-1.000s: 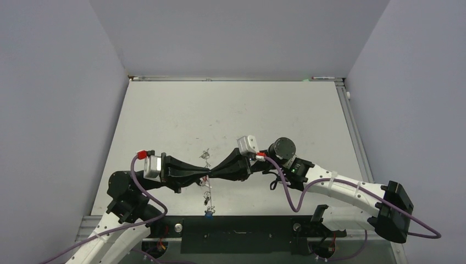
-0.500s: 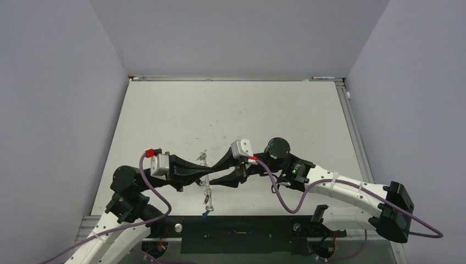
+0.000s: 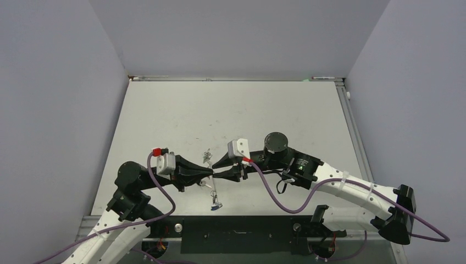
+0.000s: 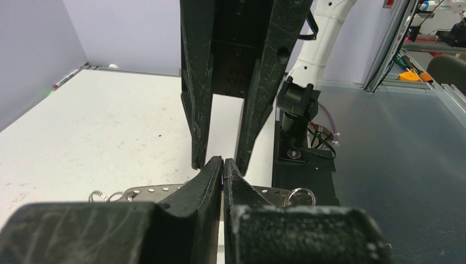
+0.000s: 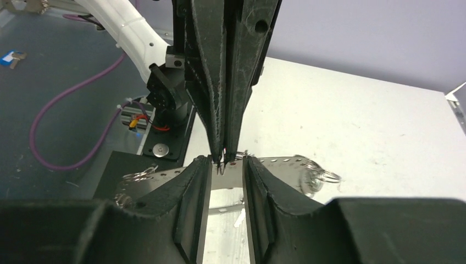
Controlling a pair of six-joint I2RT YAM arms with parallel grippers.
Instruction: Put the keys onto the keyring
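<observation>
The keyring (image 3: 214,191) is a thin grey metal band with small holes. It runs from the table past both grippers' tips toward the near edge. It also shows in the left wrist view (image 4: 148,191) and the right wrist view (image 5: 277,164), with small split rings (image 5: 324,177) at its ends. Small silver keys (image 3: 206,157) bunch at its far end and more (image 3: 217,205) at its near end. My left gripper (image 3: 211,173) is shut, pinching the keyring's thin edge (image 4: 222,177). My right gripper (image 5: 227,162) is open, its fingers (image 4: 197,110) on either side of the left tips.
A blue-tagged key (image 5: 11,58) lies on the dark bench beyond the left arm's base. The black base plate (image 3: 247,226) runs along the table's near edge. Purple cables (image 3: 277,198) hang from both wrists. Grey walls close in the table.
Both arms have shifted: the left gripper moved right, the right wrist moved left. The right gripper's fingers have parted. The keyring's near end swung up from the table edge and the blue tag is still in view.
</observation>
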